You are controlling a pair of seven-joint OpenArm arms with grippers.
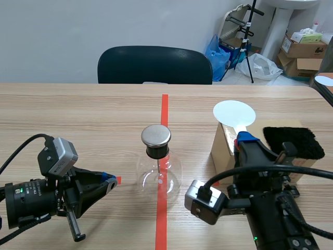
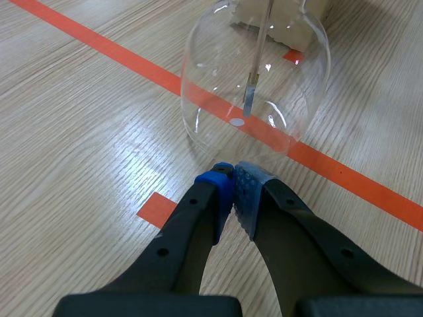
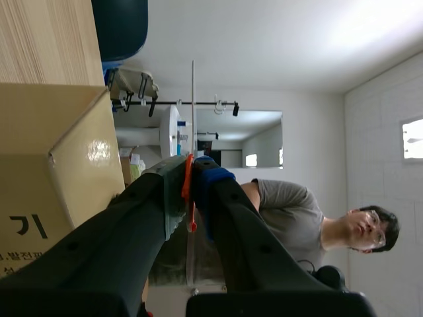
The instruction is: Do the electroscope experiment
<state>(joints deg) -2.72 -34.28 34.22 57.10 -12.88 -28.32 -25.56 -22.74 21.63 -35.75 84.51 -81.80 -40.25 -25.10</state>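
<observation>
The electroscope, a clear glass flask point(image 1: 158, 174) with a black stopper and a metal cap point(image 1: 156, 135), stands on the red centre line. In the left wrist view the flask point(image 2: 258, 79) is just ahead of my left gripper point(image 2: 234, 175), and its rod and foil leaf point(image 2: 249, 99) hang inside. My left gripper point(image 1: 110, 182) lies low at the flask's left, shut on nothing. My right gripper point(image 1: 244, 139) points sideways, shut on the orange handle point(image 3: 189, 185) of a white disc point(image 1: 234, 112), which shows edge-on point(image 3: 193, 99) in the right wrist view.
A cardboard box point(image 1: 222, 148) stands right of the flask, behind my right arm, with a black furry cloth point(image 1: 292, 141) on top. A dark chair point(image 1: 155, 63) stands at the table's far edge. A person point(image 3: 317, 218) shows in the right wrist view.
</observation>
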